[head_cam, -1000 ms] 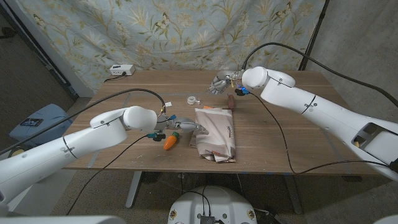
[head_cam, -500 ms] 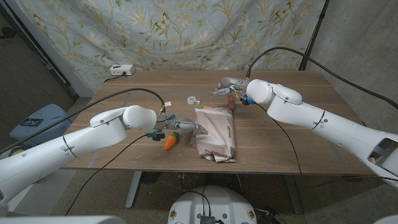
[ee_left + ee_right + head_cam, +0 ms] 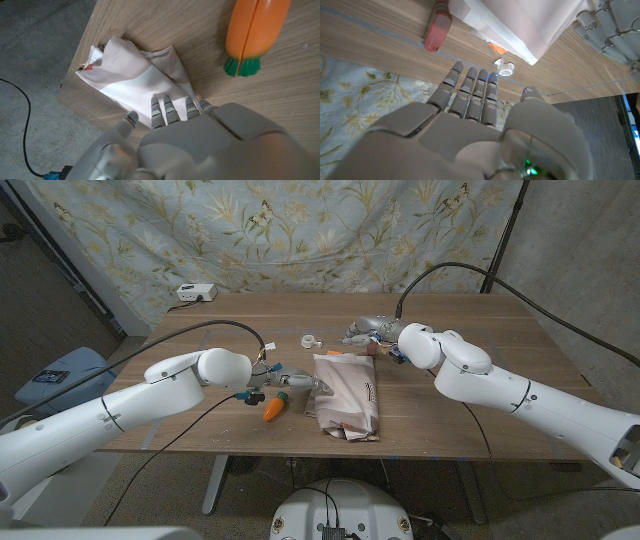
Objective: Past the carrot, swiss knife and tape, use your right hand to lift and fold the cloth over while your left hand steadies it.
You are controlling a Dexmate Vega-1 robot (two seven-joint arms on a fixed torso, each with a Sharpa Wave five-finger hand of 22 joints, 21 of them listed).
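The pale folded cloth point(image 3: 345, 392) lies mid-table, running from near its far corner to the front edge. My left hand point(image 3: 288, 383) has its fingertips point(image 3: 165, 106) on the edge of the cloth point(image 3: 131, 76); its fingers are stretched out. The orange carrot point(image 3: 274, 408) point(image 3: 252, 30) lies just beside that hand. My right hand point(image 3: 362, 332) hovers at the cloth's far corner, fingers point(image 3: 472, 87) straight and holding nothing. Under it are the red swiss knife point(image 3: 438, 24) point(image 3: 372, 347) and the cloth; the small white tape roll point(image 3: 506, 67) point(image 3: 309, 339) is to its left.
A white power box point(image 3: 195, 293) sits at the table's back left corner. A patterned curtain point(image 3: 300, 230) hangs behind the table. The cloth's near end reaches close to the table's front edge point(image 3: 340, 448). A blue object point(image 3: 58, 372) stands on the floor at left.
My right hand has come down and toward the cloth's far corner, with its arm swinging inward. The left hand, carrot and cloth have stayed put.
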